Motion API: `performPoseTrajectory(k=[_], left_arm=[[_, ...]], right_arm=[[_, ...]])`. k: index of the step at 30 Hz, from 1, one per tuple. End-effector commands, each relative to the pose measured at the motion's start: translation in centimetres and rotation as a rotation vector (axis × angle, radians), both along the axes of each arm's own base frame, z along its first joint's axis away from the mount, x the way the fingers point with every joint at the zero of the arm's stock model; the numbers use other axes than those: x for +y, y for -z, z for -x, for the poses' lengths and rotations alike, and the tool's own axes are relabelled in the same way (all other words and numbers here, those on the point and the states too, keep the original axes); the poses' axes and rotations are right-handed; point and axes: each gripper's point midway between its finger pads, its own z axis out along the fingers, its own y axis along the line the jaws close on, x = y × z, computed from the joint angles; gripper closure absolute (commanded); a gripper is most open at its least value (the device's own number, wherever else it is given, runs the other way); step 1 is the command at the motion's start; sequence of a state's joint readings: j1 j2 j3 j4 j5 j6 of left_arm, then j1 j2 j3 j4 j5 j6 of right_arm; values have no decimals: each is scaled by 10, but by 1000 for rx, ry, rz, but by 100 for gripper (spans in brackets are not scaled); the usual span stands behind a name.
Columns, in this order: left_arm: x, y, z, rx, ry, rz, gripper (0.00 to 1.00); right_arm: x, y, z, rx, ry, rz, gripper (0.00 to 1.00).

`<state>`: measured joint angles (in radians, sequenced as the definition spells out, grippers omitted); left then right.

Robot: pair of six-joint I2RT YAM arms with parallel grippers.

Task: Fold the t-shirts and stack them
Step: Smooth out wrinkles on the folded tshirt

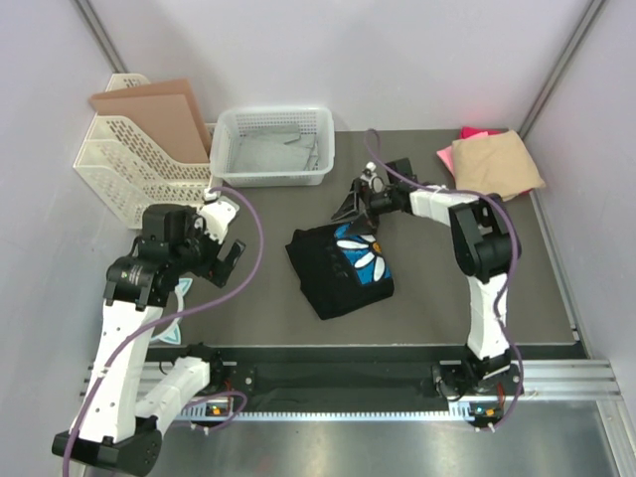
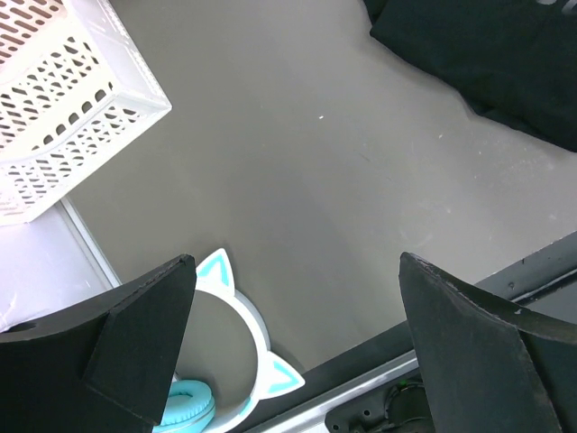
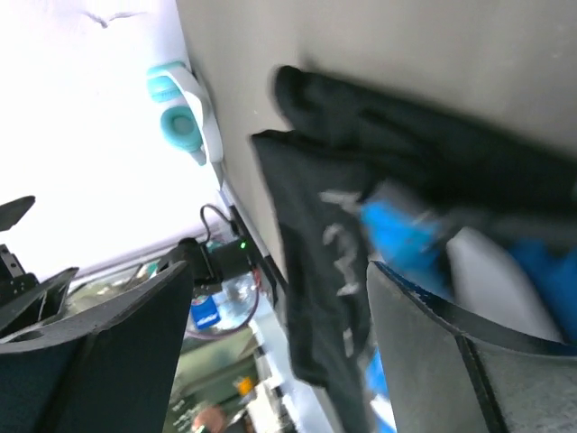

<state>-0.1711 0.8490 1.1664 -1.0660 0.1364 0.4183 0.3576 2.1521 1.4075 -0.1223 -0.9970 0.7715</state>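
Folded black cloth t-shirt [image 1: 341, 270], blue-and-white flower print facing up, lies as a compact bundle mid-way across the grey table [image 1: 427, 288].

Top view only: tan cloth t-shirt [image 1: 497, 164] at 2 o'clock from it, in the far corner, lying on a pink cloth t-shirt [image 1: 475, 133] that peeks out at the far edge. Neither wrist camera catches these two.

Right gripper [image 1: 354, 206] is at the black shirt's 12 o'clock edge. From above I can't read its jaws. My right wrist view settles it: fingers spread wide, nothing clamped, with blurred black cloth and blue print beyond them.

Left gripper [image 1: 225, 253] is at 9 o'clock, well apart from the black shirt. Left wrist view shows the jaws wide, bare table between them, and a corner of black cloth at upper right.

That same view shows white headphones with teal cat ears [image 2: 236, 361] at the table's near-left edge. From above they are mostly hidden by the arm.

White plastic mesh basket [image 1: 273, 146] stands at 11 o'clock. White mesh file rack [image 1: 129, 174] at 10 o'clock holds brown cardboard sheets [image 1: 154, 109].
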Motion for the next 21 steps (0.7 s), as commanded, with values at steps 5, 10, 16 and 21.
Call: performPoseTrajectory(k=[5,10,16,21], left_arm=[[-5,-11,-4,-34,-21,51,1],[-31,-15,3,2,94,146,1],[-75,-26,-10,94,275,210,1],[-134,3,-19,190,423,137,1]], right_arm=[[-11,-100,22,-336,16,70,21],[-23,-33,49,-215,-8,169,23],[-17,5,40,-119,-23,173,24],[-11,5,9,-99,-13,183,25]])
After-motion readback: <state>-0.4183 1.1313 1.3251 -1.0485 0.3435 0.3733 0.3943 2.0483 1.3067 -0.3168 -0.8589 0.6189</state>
